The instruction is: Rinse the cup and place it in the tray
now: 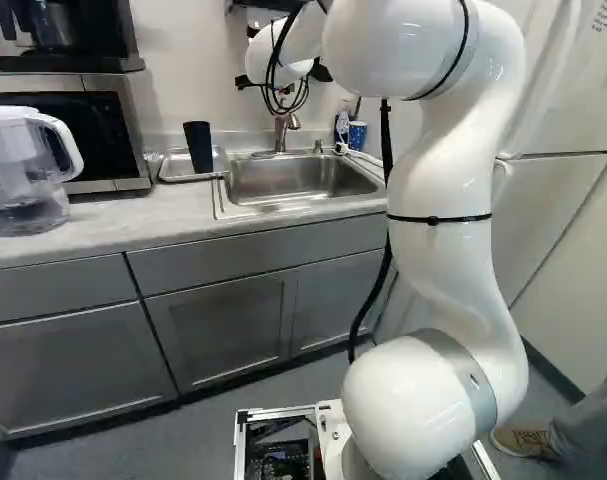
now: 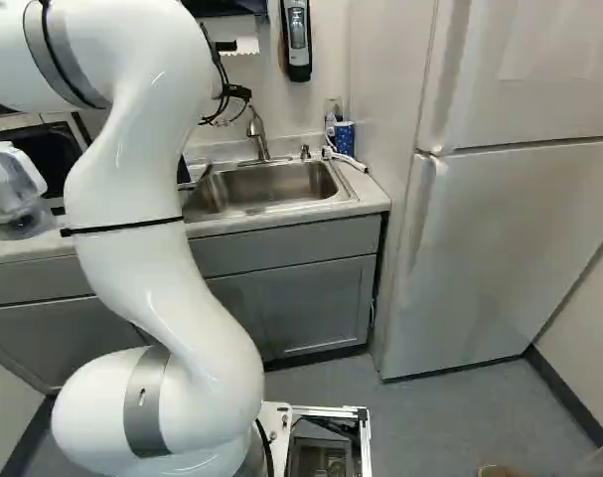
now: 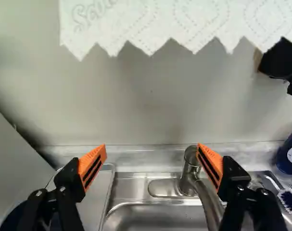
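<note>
The empty pincer gapes wide near the faucet, the cup standing in the tray, probably to drain

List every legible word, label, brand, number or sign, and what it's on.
None reads reliably.
Paper towel: embossed script, too faint.
Blue container: white label, too blurred.
Fridge, upper door: dark print, too small.
Device on the wall: any markings too small.
</note>
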Tool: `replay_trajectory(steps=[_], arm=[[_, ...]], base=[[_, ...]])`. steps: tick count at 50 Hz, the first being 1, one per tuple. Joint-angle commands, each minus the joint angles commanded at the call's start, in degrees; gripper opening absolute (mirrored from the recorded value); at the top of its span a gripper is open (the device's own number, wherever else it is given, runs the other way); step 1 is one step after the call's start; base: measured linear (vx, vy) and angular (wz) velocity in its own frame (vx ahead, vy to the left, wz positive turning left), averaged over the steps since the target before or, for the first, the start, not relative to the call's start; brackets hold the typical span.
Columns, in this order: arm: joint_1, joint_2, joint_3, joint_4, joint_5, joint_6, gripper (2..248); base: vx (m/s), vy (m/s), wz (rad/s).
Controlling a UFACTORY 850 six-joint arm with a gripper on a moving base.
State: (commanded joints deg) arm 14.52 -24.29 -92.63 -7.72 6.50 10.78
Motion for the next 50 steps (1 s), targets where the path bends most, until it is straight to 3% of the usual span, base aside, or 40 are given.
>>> replay_trajectory(steps=[18,50], arm=[[1.79,4.15,4.94,0.0,-1.69,0.0,247],[3.52,13.05,15.08,0.0,-10.47,0.0,247]], base=[[0.0,0.0,0.0],[0.0,0.0,0.0]])
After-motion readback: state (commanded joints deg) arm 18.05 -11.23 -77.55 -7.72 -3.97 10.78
